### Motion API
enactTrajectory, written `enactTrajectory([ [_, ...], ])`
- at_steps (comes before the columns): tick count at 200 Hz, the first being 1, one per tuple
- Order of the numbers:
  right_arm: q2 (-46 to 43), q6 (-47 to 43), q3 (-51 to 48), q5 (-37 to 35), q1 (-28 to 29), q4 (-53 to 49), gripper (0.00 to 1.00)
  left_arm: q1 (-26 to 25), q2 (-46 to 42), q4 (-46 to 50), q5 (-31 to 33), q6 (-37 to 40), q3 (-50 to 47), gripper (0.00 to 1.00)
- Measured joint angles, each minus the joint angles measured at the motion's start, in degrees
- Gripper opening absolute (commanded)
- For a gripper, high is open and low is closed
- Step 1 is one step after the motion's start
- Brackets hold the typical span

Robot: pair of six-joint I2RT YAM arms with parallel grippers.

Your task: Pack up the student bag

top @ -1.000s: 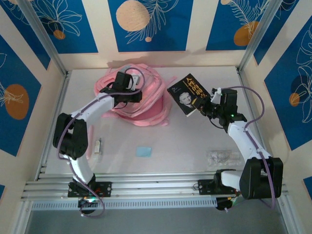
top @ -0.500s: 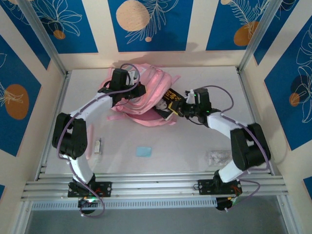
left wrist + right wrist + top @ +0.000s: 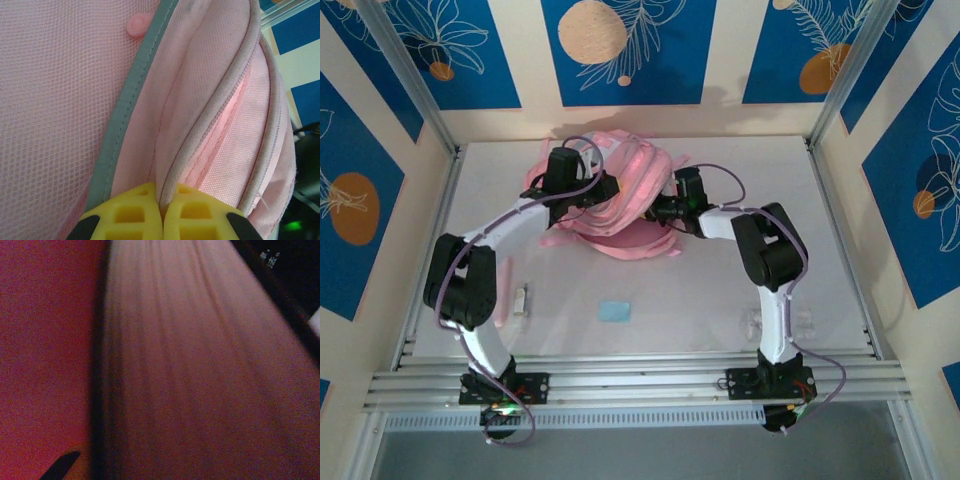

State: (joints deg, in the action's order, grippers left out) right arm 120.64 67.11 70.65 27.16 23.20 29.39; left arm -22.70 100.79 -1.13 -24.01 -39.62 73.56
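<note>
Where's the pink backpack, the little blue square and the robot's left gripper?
student bag [image 3: 635,170], top view, on its pink upper fabric.
blue square [image 3: 614,310], top view, on its middle.
left gripper [image 3: 161,207], left wrist view, midway between its yellow fingertips, pinching bag fabric.

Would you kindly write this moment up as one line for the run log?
left gripper: shut on student bag edge | right arm: reaches into bag

One student bag [image 3: 620,195] is counted on the surface [image 3: 700,290], the single one of its kind. Two arms are tallied: the left arm [image 3: 510,222] and the right arm [image 3: 775,255]. Nearer in, one light-blue piece [image 3: 614,310], one small white item [image 3: 522,300], one thin pink stick [image 3: 503,290] and one clear packet [image 3: 800,322] are logged.
</note>
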Motion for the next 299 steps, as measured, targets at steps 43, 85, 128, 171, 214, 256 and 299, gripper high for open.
enactTrajectory([
  [43, 1.75, 2.25, 1.42, -1.57, -0.04, -0.28, 0.55, 0.00, -0.37, -1.46, 0.28, -0.61, -1.11, 0.00],
  [85, -6.49, 0.11, -3.39, -4.79, -1.53, -6.91, 0.69, -0.02, -0.61, -2.80, 1.20, -0.70, -1.86, 0.00],
  [128, -18.93, -5.92, -7.61, -6.45, -6.32, -18.64, 0.70, -0.02, -0.61, -3.41, 1.77, -1.03, -2.12, 0.00],
  [171, -30.45, -15.58, -10.64, -11.54, -9.22, -33.22, 0.72, -0.46, -0.20, -4.02, 1.81, -1.03, -2.82, 0.22],
  [214, -36.87, -22.10, -10.99, -18.05, -6.62, -43.28, 0.99, -0.79, -1.90, -5.46, 3.04, -2.62, -6.16, 0.69],
  [256, -36.28, -21.70, -13.75, -18.29, -4.74, -43.12, 0.99, 0.98, -10.01, -5.46, 6.14, -2.51, -15.13, 0.71],
  [299, -34.91, -21.05, -14.21, -19.74, -0.15, -40.94, 0.98, 7.08, -16.83, -7.45, 10.16, -4.44, -26.49, 0.70],
])
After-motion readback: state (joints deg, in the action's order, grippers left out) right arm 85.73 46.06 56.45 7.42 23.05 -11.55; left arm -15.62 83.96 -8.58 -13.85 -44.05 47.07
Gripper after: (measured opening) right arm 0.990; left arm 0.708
